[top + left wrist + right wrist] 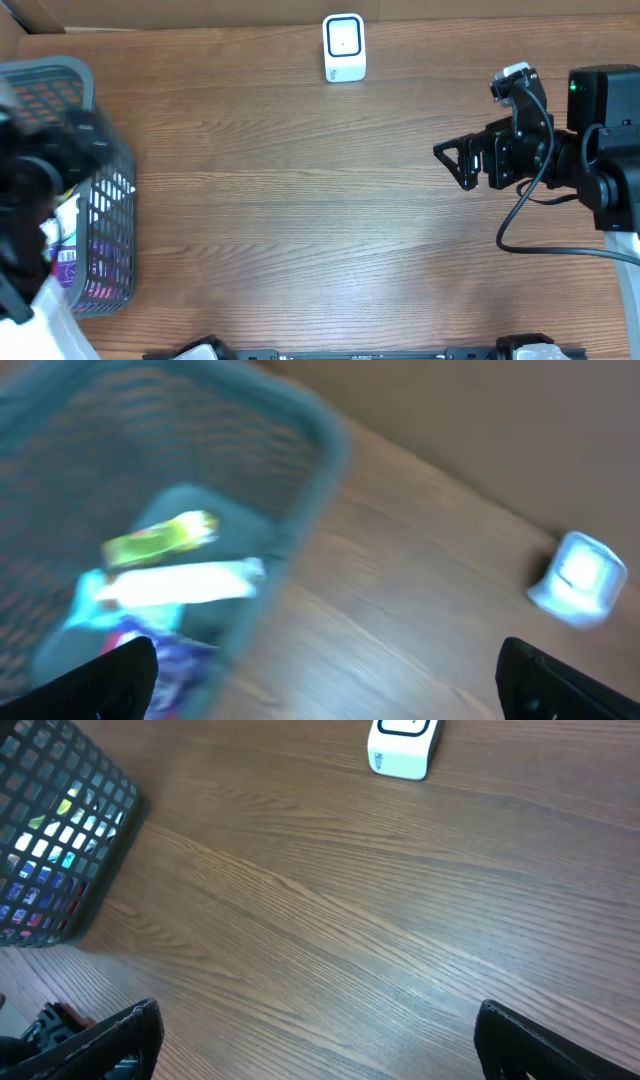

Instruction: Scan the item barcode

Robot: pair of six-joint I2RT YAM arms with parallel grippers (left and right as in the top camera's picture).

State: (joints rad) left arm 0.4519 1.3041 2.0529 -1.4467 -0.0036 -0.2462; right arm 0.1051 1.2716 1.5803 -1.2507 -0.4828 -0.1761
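- While our left arm hangs blurred over the basket (105, 200) at the desk's left edge, the left pincer (325, 685) stands with its jaws wide apart, gripping nothing.
- Inside the basket we see the items (100, 595) lying in a loose heap: a pale packet (185, 584), a yellow-green packet (160, 540) just above it, and something purple at the bottom.
- We cannot make out any barcode, since the left wrist view is smeared.
- From overhead, these items show only as white, yellow and purple patches through the open top and the mesh wall.
- Our right pincer (455, 165) hovers over the right side of the desk (300, 200), jaws likewise spread and empty, pointing toward the left.
- We find the white scanner (344, 47) standing upright at the desk's far edge, near the middle, well apart from the basket and from the right pincer.
- In the right wrist view, the desk's wood grain fills the space between the fingers (110, 1040), with the basket at upper left and the scanner at the top.
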